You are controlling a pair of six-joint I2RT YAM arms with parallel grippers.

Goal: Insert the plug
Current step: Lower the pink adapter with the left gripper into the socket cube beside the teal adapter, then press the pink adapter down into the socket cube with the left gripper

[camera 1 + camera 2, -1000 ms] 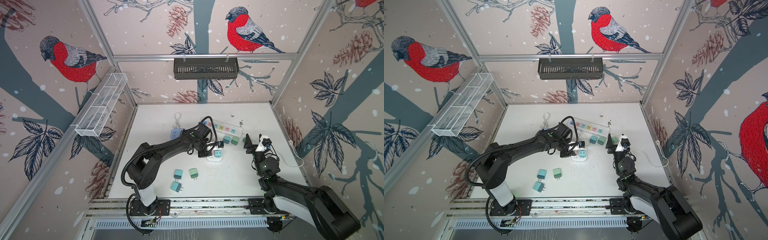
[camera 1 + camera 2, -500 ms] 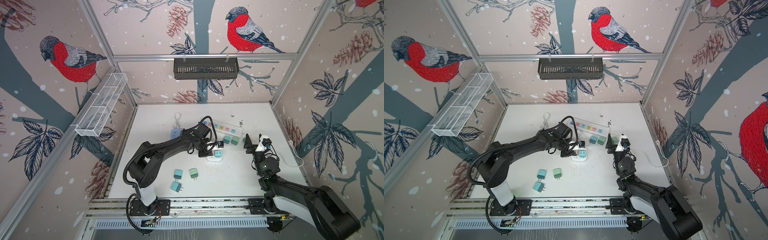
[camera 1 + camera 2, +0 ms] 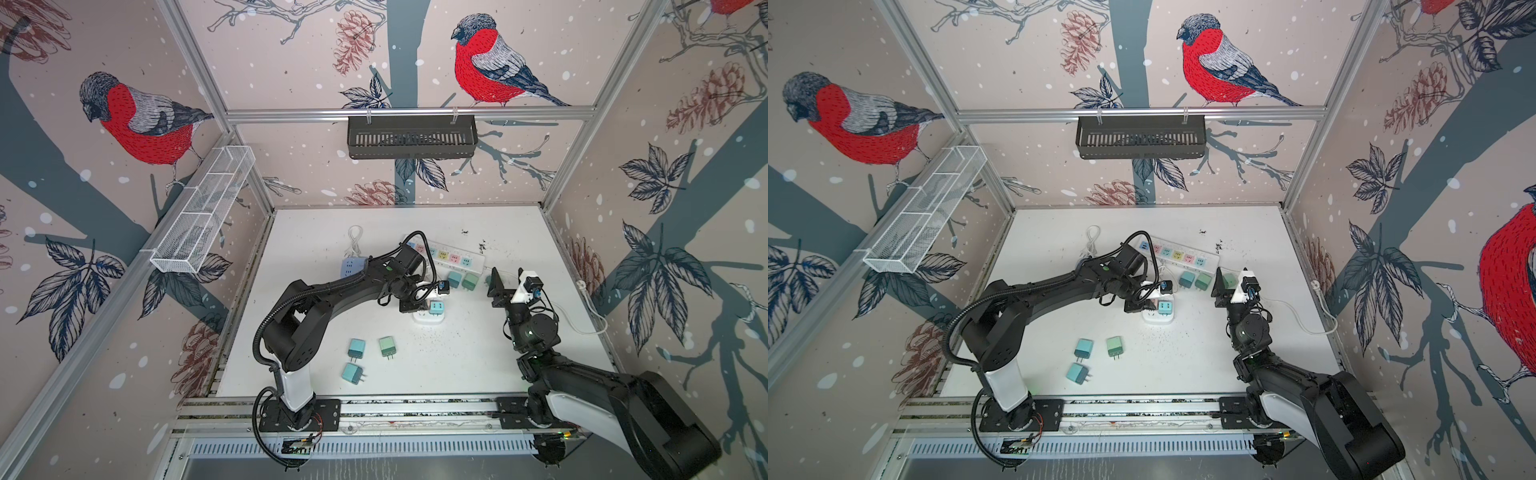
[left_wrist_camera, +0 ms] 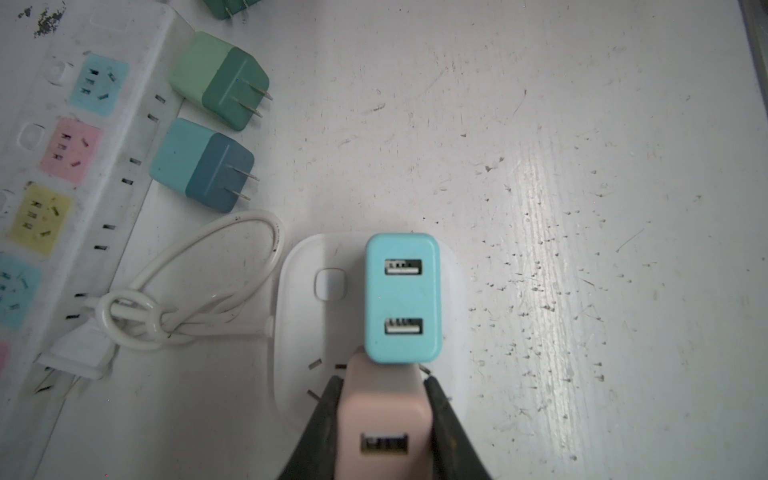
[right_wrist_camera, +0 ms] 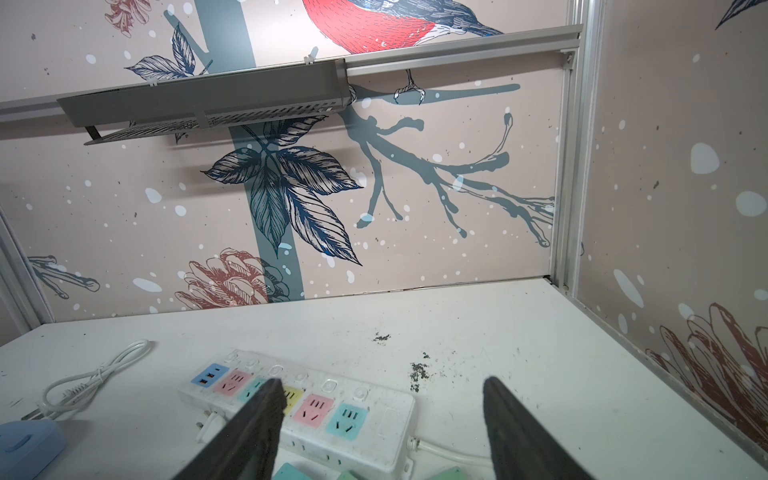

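Centrally, the left gripper (image 4: pixel 383 384) is clenching a pink plug (image 4: pixel 382 415), its two dark fingers (image 4: pixel 322 419) pressing on the plug's opposite sides; the plug's USB face is turned toward the wrist camera. Gripper and plug are hanging over one end of a small white socket (image 4: pixel 307 332) – whether the prongs are entering its slots cannot be told. A blue plug (image 4: pixel 402 297) is sitting upright in the same socket, just beyond the pink one, with both of its USB ports showing; in a top view the pair is lying mid-table (image 3: pixel 436 307), with the socket (image 3: pixel 428 319) beneath.

A coiled white cord (image 4: pixel 199 291) is lying between the socket and a long strip (image 4: pixel 62 166) with coloured outlets; a green plug (image 4: pixel 220 81) and a teal plug (image 4: pixel 203 164) are lying on their sides just beside the strip, prongs pointing away from it. Three more plugs (image 3: pixel 356 348) are lying loose toward the front of the table (image 3: pixel 478 365).

The right gripper (image 5: pixel 384 386) is standing released and empty – jaws spread wide, raised above the table near the strip's end (image 5: pixel 374 440); in both top views it is well apart from the socket (image 3: pixel 1221 286).
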